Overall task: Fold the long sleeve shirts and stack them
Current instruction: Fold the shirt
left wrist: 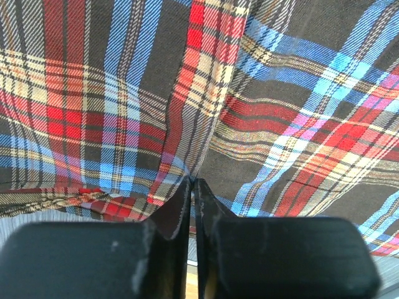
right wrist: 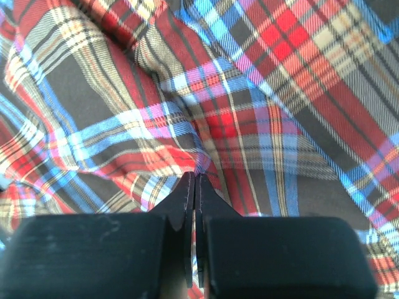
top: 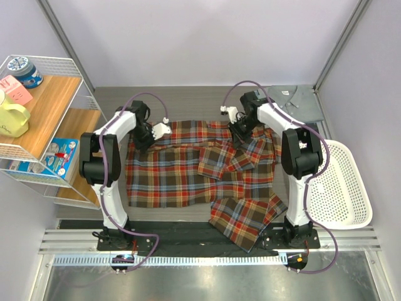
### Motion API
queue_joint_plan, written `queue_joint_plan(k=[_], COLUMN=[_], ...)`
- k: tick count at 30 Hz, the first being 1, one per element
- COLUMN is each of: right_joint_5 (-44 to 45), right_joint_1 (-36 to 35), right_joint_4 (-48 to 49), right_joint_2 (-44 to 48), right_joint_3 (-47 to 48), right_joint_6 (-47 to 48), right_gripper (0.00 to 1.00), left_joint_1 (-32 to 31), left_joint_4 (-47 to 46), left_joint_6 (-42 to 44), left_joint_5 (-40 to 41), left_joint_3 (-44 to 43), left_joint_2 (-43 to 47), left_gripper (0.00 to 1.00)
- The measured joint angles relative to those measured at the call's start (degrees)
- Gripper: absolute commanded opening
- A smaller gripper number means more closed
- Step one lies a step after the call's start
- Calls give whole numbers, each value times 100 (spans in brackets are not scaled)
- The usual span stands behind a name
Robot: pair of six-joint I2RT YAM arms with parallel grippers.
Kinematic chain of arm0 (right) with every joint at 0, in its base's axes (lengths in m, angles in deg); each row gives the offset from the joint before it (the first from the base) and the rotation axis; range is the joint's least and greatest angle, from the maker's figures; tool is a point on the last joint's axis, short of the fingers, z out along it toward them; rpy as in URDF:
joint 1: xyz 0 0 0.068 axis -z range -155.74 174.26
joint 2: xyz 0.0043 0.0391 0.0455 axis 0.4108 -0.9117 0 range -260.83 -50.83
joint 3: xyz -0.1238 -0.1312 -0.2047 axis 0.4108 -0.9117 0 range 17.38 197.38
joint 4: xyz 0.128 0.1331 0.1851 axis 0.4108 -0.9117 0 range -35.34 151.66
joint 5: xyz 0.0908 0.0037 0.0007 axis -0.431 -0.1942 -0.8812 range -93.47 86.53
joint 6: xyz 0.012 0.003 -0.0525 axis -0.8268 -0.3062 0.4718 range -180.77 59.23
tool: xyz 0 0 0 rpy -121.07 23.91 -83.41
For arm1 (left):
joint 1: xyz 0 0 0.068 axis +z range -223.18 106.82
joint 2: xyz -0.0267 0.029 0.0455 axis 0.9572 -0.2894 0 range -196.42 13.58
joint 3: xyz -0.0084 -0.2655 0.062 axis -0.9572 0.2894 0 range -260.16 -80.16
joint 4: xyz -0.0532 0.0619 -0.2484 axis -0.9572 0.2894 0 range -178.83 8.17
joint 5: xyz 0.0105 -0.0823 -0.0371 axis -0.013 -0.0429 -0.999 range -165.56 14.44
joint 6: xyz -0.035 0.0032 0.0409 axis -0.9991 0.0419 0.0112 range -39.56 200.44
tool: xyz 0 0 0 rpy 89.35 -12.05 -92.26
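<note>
Plaid flannel shirt (top: pixel 182 175) spread flat mid-table, left gripper (left wrist: pixel 192 187) and right gripper (right wrist: pixel 196 180) each clamped tight on its cloth, grey-blue shirt (top: pixel 294 99) behind the right arm, white mesh basket (top: pixel 366 207) at right, wire shelf (top: pixel 47 58) at left.

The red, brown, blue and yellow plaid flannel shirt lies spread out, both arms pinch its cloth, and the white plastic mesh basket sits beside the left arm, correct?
No: the top external view shows the white plastic mesh basket beside the right arm. Otherwise right: the plaid flannel shirt lies spread out, and both arms' jaws pinch its cloth.
</note>
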Motion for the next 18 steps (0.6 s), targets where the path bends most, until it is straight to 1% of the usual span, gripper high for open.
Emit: queue_joint_plan(k=[4,9,14,18], right_joint_5=[-208,-466,-745,-879], right_joint_1=[256,525,496,479], right_joint_4=[-195,-476,-857,-1202], right_joint_2=[203,776,1104,1272], right_joint_3=[0,20,39,-17], right_joint_6=[44,175,396,645], right_gripper=[1,1,1,1], left_joint_1=[20,46,48,48], left_joint_4=[2,61,223,398], left_joint_6=[2,7,96,284], left_joint_5=[0,-7,-79,-111], left_joint_3=[-2,-52,-227,-203], left_joint_2=[28,173,341,579], left_gripper=[0,0,0,0])
